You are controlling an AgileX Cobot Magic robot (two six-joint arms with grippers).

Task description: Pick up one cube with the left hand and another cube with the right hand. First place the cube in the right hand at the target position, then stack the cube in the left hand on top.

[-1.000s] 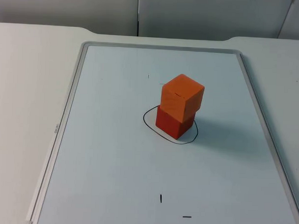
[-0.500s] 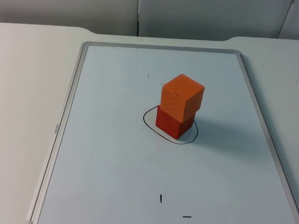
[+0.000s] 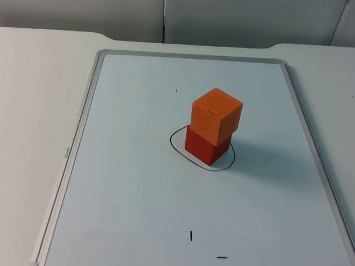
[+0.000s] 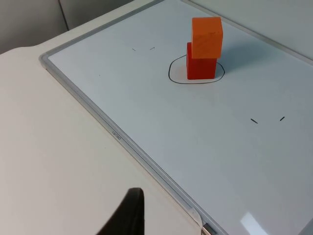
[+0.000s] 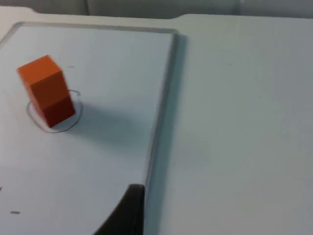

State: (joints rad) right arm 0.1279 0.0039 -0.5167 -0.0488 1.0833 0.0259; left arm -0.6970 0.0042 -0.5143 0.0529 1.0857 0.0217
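An orange cube (image 3: 216,115) rests on a red cube (image 3: 205,147), turned slightly against it. The stack stands inside a black drawn ring (image 3: 176,146) near the middle of a whiteboard (image 3: 134,190). In the left wrist view the orange cube (image 4: 207,36) and red cube (image 4: 200,67) are far off; my left gripper (image 4: 128,215) hangs over the bare table beside the board's left frame. My right gripper (image 5: 124,213) hovers by the board's right frame, well away from the orange cube (image 5: 43,81) and red cube (image 5: 58,111). Neither gripper touches a cube.
The whiteboard's grey frame (image 3: 81,129) is a low raised edge around the work area. Small black marks (image 3: 191,235) lie on the board near its front. White table (image 3: 32,104) spreads on both sides, and a grey partition wall (image 3: 228,18) closes the back.
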